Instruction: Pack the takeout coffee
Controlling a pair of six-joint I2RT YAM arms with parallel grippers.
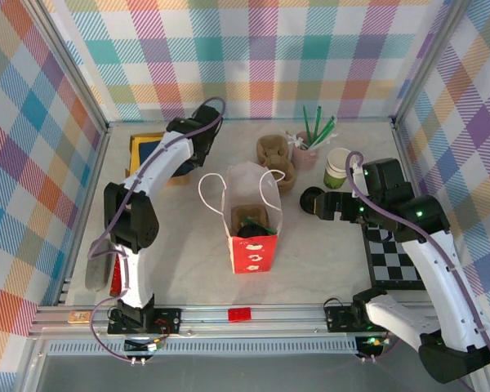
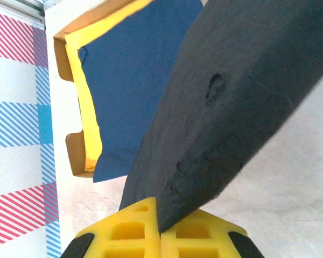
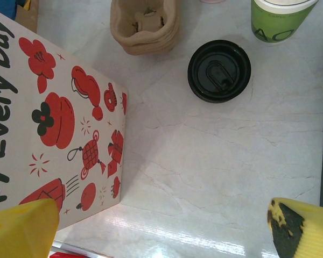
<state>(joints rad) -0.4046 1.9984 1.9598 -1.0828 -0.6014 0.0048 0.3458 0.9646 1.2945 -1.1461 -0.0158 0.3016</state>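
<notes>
Left claw closed tight, tips in frame; right claw wide near loose round black plastic lid, green paper cup cropped.

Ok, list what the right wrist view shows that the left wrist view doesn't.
Right wrist, not left wrist: printed paper bag, cardboard carrier, loose black lid, light green cup, right gripper open. Left wrist, not right wrist: checked wall, left gripper shut. Both: pale table, and the blue-lined box, just a corner of it in the right wrist view.
</notes>
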